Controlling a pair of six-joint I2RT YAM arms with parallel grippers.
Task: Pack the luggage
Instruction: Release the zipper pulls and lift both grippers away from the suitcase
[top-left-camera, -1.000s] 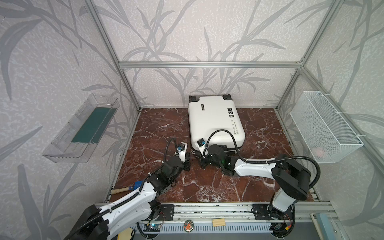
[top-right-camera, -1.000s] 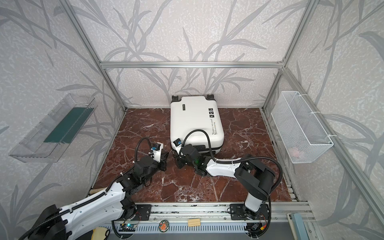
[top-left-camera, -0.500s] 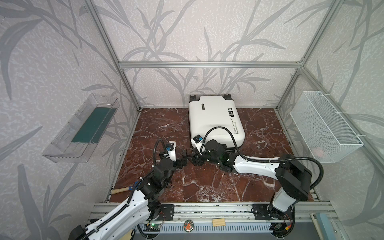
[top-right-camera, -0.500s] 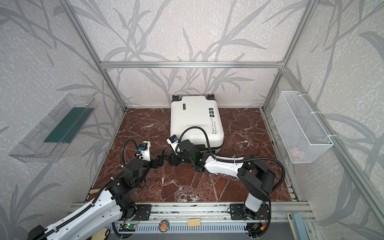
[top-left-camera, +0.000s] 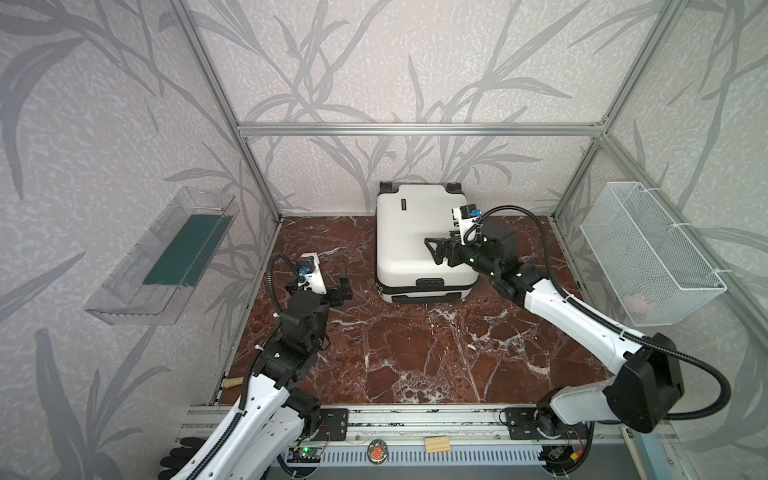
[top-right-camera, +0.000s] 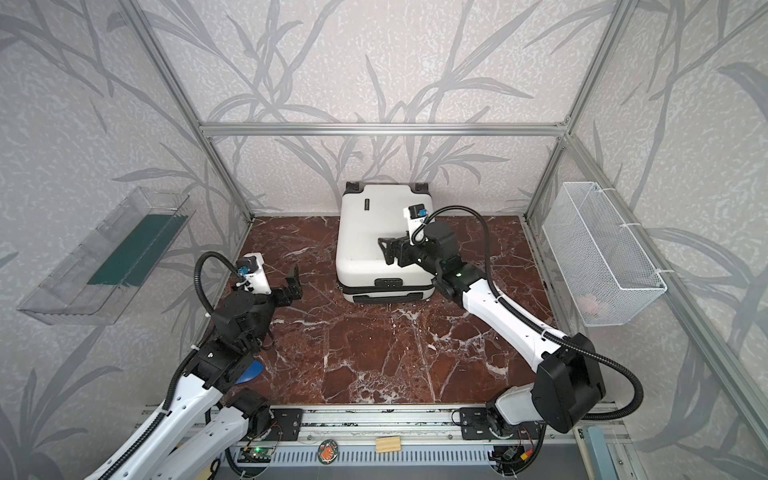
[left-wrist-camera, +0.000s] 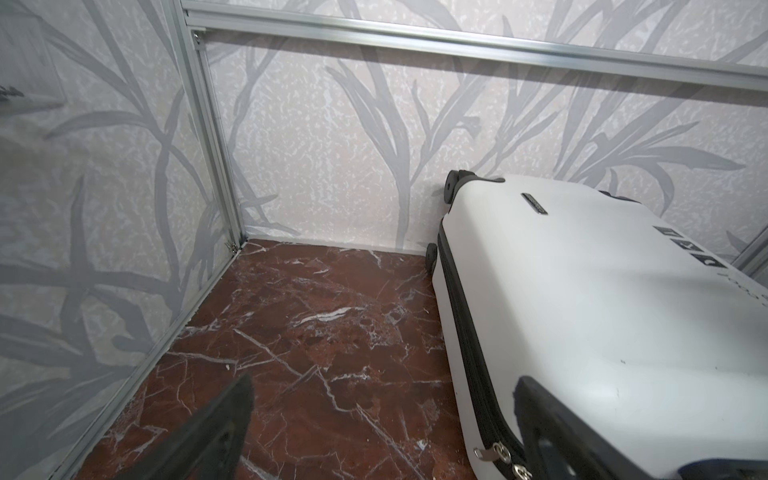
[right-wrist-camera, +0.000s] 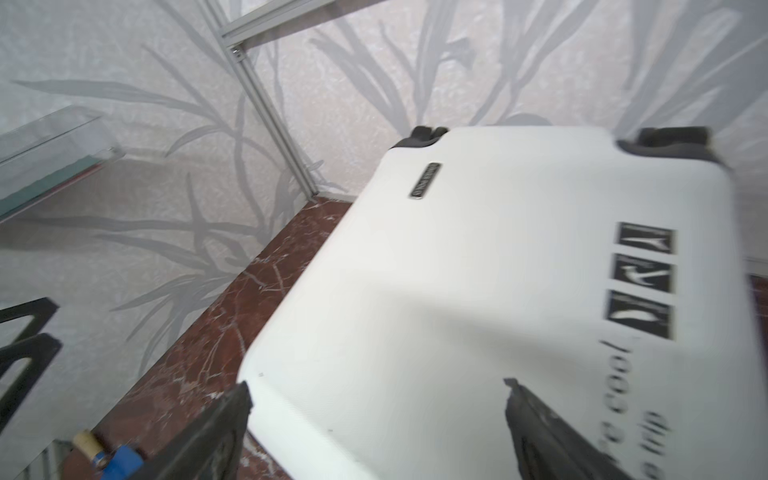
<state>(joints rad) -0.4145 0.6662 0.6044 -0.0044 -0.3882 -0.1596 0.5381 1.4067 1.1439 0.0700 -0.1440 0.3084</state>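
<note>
The luggage (top-left-camera: 409, 245) (top-right-camera: 368, 241) is a white hard-shell suitcase lying flat and closed at the back of the marble floor, wheels toward the rear wall. Its black zipper seam and metal zipper pulls (left-wrist-camera: 498, 451) show at the near left corner. My left gripper (top-left-camera: 344, 282) (top-right-camera: 294, 282) (left-wrist-camera: 384, 384) is open and empty above the floor, just left of that corner. My right gripper (top-left-camera: 434, 250) (top-right-camera: 384, 249) (right-wrist-camera: 378, 388) is open and empty above the luggage lid (right-wrist-camera: 478, 270), right of its middle.
A clear wall tray (top-left-camera: 166, 257) holding a dark green flat item hangs on the left wall. A white wire basket (top-left-camera: 648, 253) with something pink inside hangs on the right wall. A wooden-handled tool (top-left-camera: 232, 382) lies at the floor's front left edge.
Both grippers were shut and close together at the luggage's front edge. Both have opened; the left arm drew back to the left, and the right arm rose over the lid.
</note>
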